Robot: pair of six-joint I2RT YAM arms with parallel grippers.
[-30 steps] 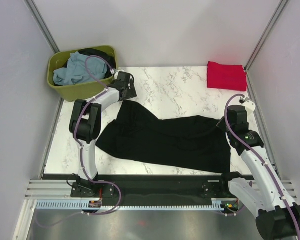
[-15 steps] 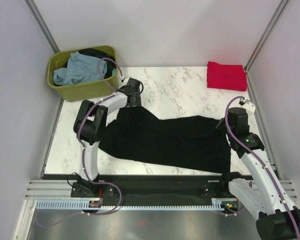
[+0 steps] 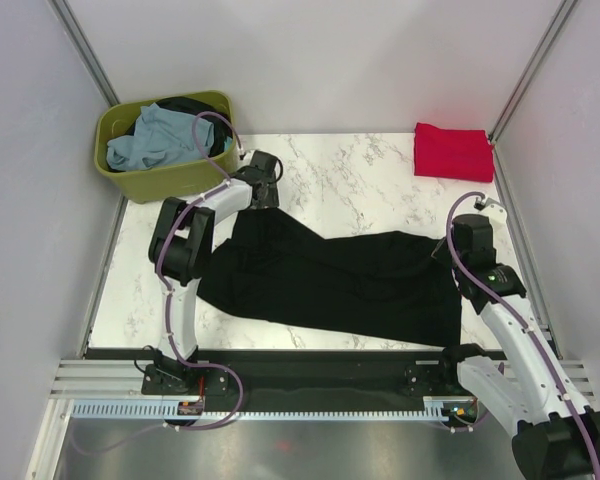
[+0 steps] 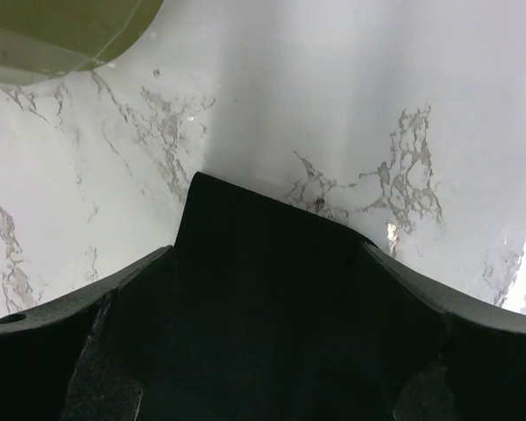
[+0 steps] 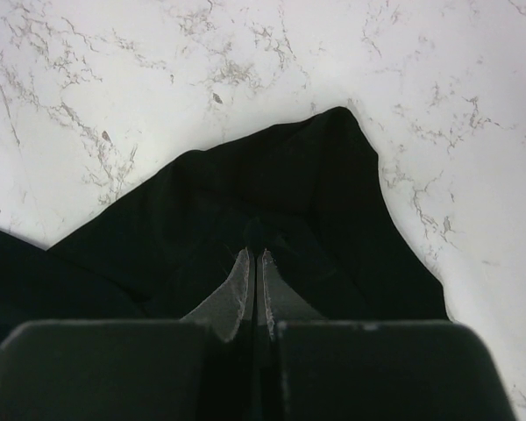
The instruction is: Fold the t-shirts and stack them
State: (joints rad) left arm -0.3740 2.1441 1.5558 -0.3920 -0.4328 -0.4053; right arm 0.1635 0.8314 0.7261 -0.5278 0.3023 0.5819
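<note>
Right gripper (image 5: pixel 255 263): you will find its fingers pressed together at the right far corner of the black t-shirt (image 3: pixel 340 285). They appear to be pinching a thin fold, though the wrist view is too dark to confirm cloth between the tips.

Left gripper (image 4: pixel 265 254): jaws spread wide, with the shirt's far left corner lying between the 2 fingers (image 4: pixel 70 333).

You can see the black t-shirt spread mostly flat across the middle of the marble table (image 3: pixel 360 172). It runs from the left side to the near right, with a few soft creases.

1 red t-shirt (image 3: pixel 453 152) sits folded at the far right corner, well apart from the black one.

At the far left corner stands the olive tub (image 3: pixel 165 180), near the left gripper. It holds 2 garments: a pale blue-grey t-shirt (image 3: pixel 150 142) and a dark t-shirt (image 3: pixel 202 108) behind it.
</note>
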